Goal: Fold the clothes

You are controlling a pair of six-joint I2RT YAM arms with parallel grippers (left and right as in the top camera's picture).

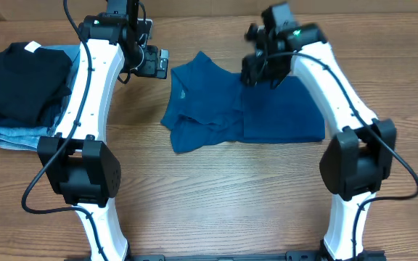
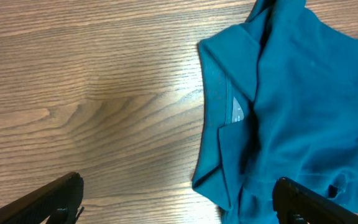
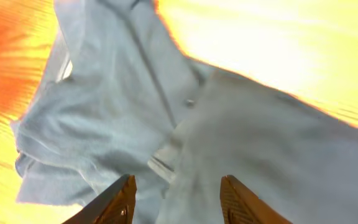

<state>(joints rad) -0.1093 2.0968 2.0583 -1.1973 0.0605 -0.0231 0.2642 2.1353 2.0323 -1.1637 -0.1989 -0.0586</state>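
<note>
Wood-grain table [image 1: 209, 206] | soft teal shirt [image 1: 202, 109] crumpled, collar showing | left fingers [image 2: 45, 204] apart | right fingers [image 3: 120, 202] apart over fabric

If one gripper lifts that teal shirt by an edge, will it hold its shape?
Probably not: the shirt lies in soft creases and overlapping folds, so it should sag from a pinch. Pushed, it would likely bunch on the wooden table rather than slide whole.
</note>
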